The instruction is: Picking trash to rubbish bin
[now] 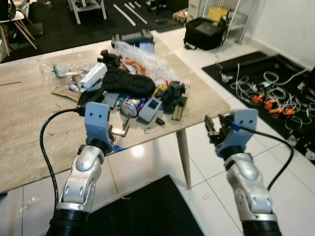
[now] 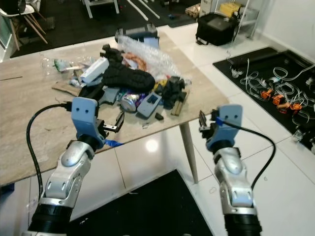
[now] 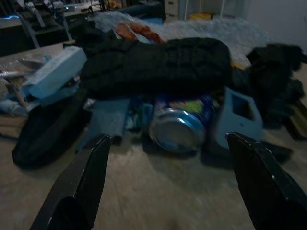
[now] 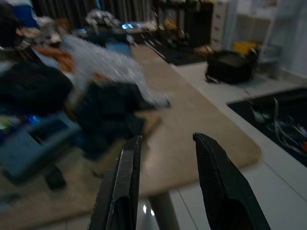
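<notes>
- Two silver arms reach out in front of the robot, one on each side.
- The tabletop [image 1: 29, 128] is light wood, and it carries a heap of trash near its right edge.
- At the left end of the heap lies a clear plastic bottle [image 1: 51, 70], and near it a white box [image 1: 93, 74] tilts up against the pile.
- The left pincer [image 1: 119, 132] hangs just over the front edge of the tabletop, and its two black fingers [image 3: 76, 191] are spread wide apart with nothing between them.
- A drink can [image 3: 180, 127] lies on its side in front of the left pincer, with its round silver end facing that pincer.
- A big black padded thing [image 1: 128, 81] lies on top of the heap, just behind the can.
- A grey-blue gadget [image 1: 150, 109] with a small screen lies just to the right of the can, touching it.
- Clear bubble wrap [image 1: 142, 56] sits at the back of the heap.
- A lump of black stuff [image 1: 172, 94] lies toward the right edge of the tabletop.
- The right pincer [image 1: 210, 129] hangs in the air past the right corner of the tabletop, above the white floor [image 1: 206, 172].
- Its fingers [image 4: 120, 187] are a little apart and hold nothing.
- A tangle of white cables [image 1: 266, 88] lies on a black mat on the floor, far to the right.
</notes>
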Available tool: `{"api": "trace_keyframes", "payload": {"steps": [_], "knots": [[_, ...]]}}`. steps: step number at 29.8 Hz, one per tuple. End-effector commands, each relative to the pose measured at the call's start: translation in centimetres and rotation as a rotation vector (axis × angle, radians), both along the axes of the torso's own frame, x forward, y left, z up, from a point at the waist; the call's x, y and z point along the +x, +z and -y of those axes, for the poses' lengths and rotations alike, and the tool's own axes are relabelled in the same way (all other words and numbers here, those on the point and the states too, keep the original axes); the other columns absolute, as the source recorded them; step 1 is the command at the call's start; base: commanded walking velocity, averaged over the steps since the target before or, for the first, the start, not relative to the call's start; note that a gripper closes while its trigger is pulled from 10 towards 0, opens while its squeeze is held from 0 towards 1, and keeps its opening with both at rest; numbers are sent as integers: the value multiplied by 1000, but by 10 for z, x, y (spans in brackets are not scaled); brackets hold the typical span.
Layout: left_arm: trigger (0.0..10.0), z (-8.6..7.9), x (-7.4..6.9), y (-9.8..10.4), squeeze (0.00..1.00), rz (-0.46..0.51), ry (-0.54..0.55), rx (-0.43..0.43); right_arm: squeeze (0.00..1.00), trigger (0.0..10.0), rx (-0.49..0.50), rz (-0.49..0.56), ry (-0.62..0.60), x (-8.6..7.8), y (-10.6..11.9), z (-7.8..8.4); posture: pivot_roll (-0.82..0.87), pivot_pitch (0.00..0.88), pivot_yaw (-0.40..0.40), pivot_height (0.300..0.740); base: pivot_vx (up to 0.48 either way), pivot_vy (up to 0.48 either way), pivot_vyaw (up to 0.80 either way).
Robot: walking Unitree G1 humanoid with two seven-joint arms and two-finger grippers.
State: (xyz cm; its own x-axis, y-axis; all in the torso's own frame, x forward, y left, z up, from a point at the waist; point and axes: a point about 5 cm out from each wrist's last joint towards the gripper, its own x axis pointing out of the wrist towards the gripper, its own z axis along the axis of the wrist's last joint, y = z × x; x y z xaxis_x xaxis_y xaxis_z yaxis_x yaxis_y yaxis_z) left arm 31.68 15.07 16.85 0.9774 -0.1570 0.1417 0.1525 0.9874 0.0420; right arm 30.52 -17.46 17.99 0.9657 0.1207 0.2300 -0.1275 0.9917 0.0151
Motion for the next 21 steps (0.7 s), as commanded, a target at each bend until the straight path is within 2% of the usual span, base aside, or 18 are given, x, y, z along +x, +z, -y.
{"api": "trace_keyframes", "payload": {"steps": [1,11,15,17,21], "knots": [[10000,-6,-2,-7,0,-34,17,-1,0,10000,-6,-8,45,-1,-2,-8,-8,138,44,740,322,0,0],[10000,-6,-2,-5,0,-28,21,-6,0,10000,-17,-9,32,-1,-1,-7,-10,138,43,740,324,0,0],[10000,-9,-1,-2,0,-12,31,-13,0,10000,10,9,67,-2,2,-8,-10,139,43,740,325,0,0],[10000,-13,1,3,0,1,36,-16,0,10000,37,21,96,-2,5,-9,-6,146,43,740,322,0,0],[10000,-19,2,6,0,8,46,-8,0,10000,16,22,71,-2,5,-7,-3,144,45,740,317,0,0]]}}
